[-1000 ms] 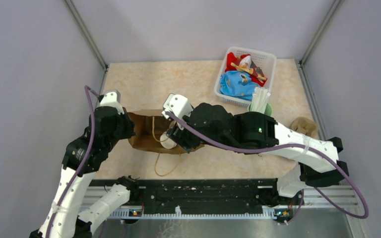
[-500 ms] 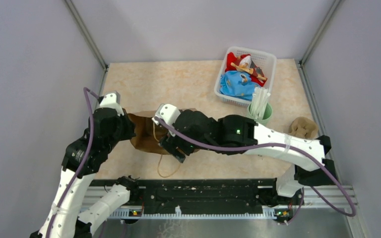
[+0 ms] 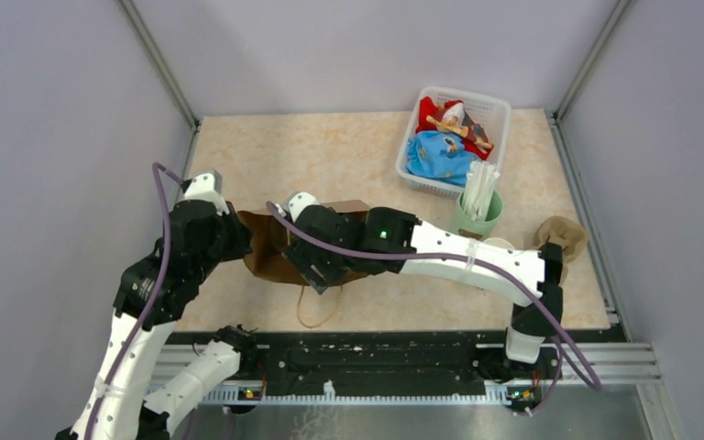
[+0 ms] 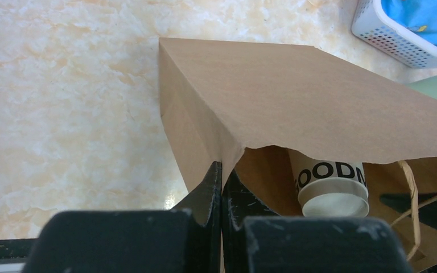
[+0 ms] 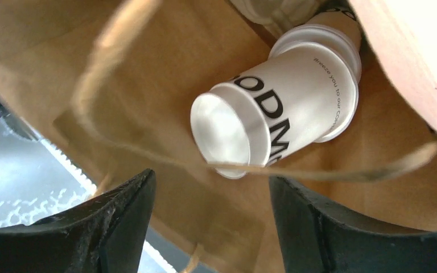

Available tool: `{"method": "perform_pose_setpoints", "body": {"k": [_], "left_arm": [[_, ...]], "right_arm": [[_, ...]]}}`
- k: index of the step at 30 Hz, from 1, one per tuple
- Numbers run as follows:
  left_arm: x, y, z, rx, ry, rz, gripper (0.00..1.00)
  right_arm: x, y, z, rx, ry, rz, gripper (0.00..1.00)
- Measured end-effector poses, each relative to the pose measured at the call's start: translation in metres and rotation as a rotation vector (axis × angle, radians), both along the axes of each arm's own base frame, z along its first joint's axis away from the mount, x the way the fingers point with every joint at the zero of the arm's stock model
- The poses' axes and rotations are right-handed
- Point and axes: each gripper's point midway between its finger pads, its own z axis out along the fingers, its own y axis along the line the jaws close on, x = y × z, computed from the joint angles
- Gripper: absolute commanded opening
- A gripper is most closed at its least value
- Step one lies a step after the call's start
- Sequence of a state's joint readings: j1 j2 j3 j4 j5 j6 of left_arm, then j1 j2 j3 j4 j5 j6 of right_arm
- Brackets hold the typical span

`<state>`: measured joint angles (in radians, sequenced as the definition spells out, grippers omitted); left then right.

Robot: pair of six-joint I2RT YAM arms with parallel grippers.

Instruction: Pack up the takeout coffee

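A brown paper bag stood upright on the table, its mouth turned toward the near edge. The coffee cup lay on its side inside the bag, just past the mouth. Its long axis ran from the mouth into the depth of the bag. The narrow base pointed out toward the opening and the lidded wide end pointed deeper in, with the black lettering across the upper side. The left gripper had its fingers pressed together on the torn paper edge at the left side of the mouth. The right gripper hung at the opening with its fingers spread wide, touching nothing, the cup lying free beyond them. A string handle looped across in front of the cup.
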<state>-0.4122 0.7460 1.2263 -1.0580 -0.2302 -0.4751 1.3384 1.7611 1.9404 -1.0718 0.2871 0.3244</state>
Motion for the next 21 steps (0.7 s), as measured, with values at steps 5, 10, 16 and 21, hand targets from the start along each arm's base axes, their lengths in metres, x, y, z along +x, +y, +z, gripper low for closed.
{"method": "perform_pose_setpoints", "body": {"k": [5, 10, 16, 21], "left_arm": [[-0.004, -0.004, 0.000, -0.025, 0.003, -0.014, 0.00], [-0.005, -0.007, 0.000, -0.039, 0.010, -0.031, 0.00], [-0.007, -0.012, -0.002, -0.053, 0.018, -0.056, 0.00], [-0.009, -0.014, -0.006, -0.054, 0.029, -0.065, 0.00]], "right_arm": [[0.012, 0.003, -0.019, -0.048, -0.012, -0.094, 0.81], [0.025, 0.005, -0.024, -0.071, -0.053, -0.190, 0.89], [0.035, 0.004, -0.030, -0.100, -0.105, -0.258, 0.95], [0.042, 0.009, -0.037, -0.142, -0.159, -0.298, 0.94]]}}
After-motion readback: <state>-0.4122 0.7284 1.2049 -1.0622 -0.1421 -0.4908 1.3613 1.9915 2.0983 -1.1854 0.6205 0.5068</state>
